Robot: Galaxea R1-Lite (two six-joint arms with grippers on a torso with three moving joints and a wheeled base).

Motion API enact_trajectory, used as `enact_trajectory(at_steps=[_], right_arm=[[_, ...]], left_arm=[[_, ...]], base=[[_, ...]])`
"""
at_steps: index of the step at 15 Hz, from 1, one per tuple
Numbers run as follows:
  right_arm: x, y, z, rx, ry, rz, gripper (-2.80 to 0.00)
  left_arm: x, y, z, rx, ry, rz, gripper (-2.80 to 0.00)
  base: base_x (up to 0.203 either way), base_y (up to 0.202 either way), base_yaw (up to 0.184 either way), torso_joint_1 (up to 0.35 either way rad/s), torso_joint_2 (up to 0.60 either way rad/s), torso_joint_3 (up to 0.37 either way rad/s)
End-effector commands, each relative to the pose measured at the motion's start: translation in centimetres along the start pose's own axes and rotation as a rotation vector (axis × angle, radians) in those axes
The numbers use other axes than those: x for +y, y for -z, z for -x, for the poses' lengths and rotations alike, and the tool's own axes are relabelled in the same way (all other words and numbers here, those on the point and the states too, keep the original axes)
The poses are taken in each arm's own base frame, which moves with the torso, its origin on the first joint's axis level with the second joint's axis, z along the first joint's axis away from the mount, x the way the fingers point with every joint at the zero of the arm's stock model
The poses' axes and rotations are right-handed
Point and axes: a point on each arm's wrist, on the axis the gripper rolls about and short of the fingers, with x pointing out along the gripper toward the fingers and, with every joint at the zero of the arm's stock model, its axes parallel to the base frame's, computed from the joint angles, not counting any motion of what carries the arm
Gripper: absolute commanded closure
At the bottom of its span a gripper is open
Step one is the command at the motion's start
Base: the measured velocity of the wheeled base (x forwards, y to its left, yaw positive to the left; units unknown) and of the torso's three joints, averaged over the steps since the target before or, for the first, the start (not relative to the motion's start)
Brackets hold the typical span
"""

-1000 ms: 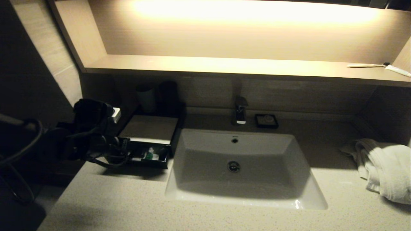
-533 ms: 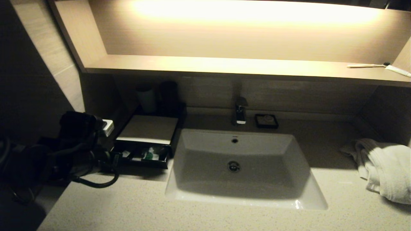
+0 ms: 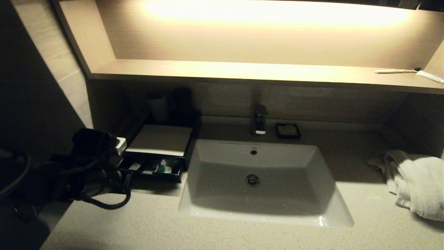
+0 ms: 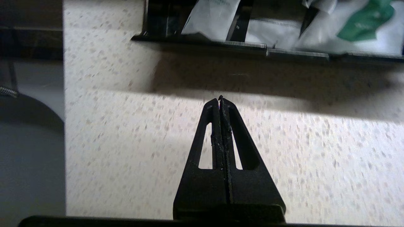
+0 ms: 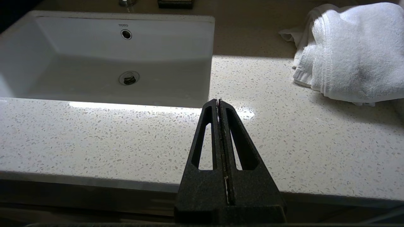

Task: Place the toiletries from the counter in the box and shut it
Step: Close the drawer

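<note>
Lying in the black glossy box's open drawer, wrapped white toiletries await closing; left gripper clenched empty.

box left of basin, toiletries in its drawer; towel right

**Dim bathroom, one bright shelf**

Pretty dark overall. A wooden shelf glows under a warm strip light, with tan wall panels on the left. White basin, chrome tap, white towel off to the right.
</note>
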Motion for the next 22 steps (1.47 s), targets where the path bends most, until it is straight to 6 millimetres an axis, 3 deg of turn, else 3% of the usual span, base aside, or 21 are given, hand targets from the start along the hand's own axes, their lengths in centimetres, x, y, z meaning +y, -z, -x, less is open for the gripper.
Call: enact_trajectory(at_steps=[1,22], right_arm=[[0.0,0.0,0.0,0.000,-0.001,0.000,0.00],[0.0,0.0,0.0,0.000,-0.001,0.000,0.00]], left_arm=[[-0.3,0.2,-1.5,0.034,-0.002,-0.003,0.00],[-0.9,-4.8,-5.3,-0.059,-0.009,0.021,0.00]], base=[[0.000,0.000,0.000,0.000,0.00,0.000],[0.000,0.000,0.000,0.000,0.00,0.000]])
